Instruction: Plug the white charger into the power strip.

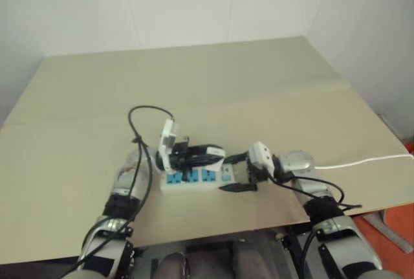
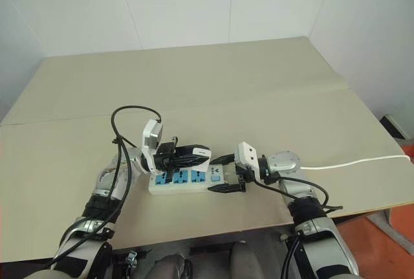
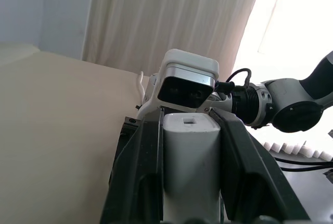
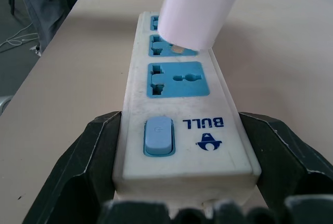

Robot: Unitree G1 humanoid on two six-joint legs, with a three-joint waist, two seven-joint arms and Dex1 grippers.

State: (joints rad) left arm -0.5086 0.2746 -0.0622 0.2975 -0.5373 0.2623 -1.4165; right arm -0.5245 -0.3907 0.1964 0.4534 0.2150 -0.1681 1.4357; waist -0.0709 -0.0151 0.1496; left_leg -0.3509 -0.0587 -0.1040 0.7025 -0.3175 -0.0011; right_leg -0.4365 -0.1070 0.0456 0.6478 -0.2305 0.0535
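Note:
The power strip [image 4: 179, 89] lies on the beige table with its blue sockets facing up and its switch [image 4: 157, 136] at the end nearest my right hand. My right gripper [image 1: 226, 173] is shut on that end, one black finger against each long side. The white charger [image 3: 190, 156] is held between the two black fingers of my left gripper [image 1: 217, 155], which is shut on it. The charger [image 4: 200, 5] hangs tilted just above the middle socket, a metal prong at its lower end. Whether the prong is inside the slot I cannot tell.
A thin white cord [image 1: 369, 160] runs right across the table [image 1: 272, 78] to its edge. A black cable loop [image 1: 145, 114] rises off my left arm. The table's front edge lies just below the strip. White walls stand behind the table.

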